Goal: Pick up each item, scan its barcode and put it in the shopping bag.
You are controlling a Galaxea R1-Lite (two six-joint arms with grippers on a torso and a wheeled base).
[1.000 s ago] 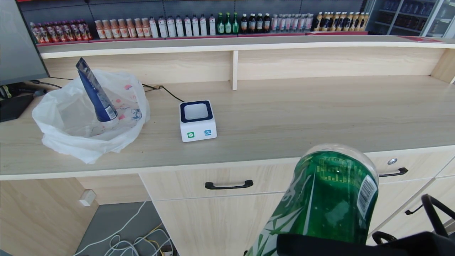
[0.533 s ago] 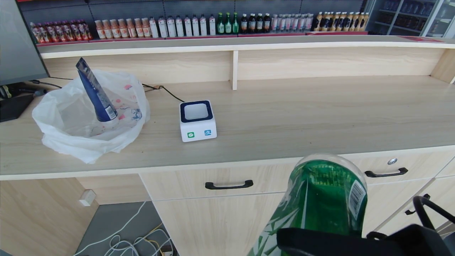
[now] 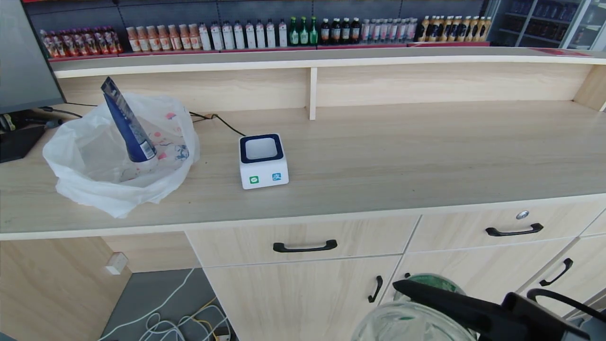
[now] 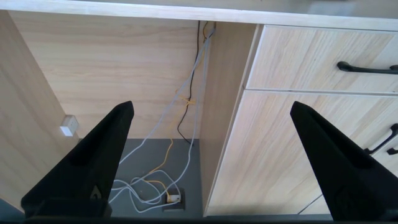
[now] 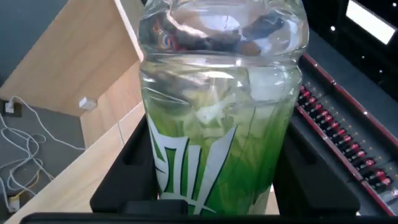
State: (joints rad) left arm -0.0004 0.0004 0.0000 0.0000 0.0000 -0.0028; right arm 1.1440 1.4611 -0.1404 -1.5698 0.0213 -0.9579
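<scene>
My right gripper [image 3: 428, 308] is shut on a green bottle [image 3: 411, 323] low at the head view's bottom edge, in front of the counter drawers. The bottle's clear shoulder faces the camera. In the right wrist view the green bottle [image 5: 217, 124] sits between the black fingers [image 5: 127, 165] of the right gripper [image 5: 214, 183]. The white scanner [image 3: 263, 160] with its dark-rimmed window stands mid-counter. To its left lies the white shopping bag [image 3: 90, 180], a blue tube [image 3: 128, 121] standing in it. My left gripper [image 4: 211, 112] hangs open below the counter edge, nothing between its fingers.
The wooden counter [image 3: 402, 156] has a raised back shelf [image 3: 312, 61] with a divider. Drawers with black handles [image 3: 305, 246] face me below it. A black cable [image 3: 222, 121] runs behind the scanner. Loose cables [image 4: 155, 186] lie on the floor under the counter.
The right gripper has dropped with the green bottle toward the head view's bottom edge. The bottle's side and barcode no longer show; its clear shoulder does. Bag, tube and scanner have not moved.
</scene>
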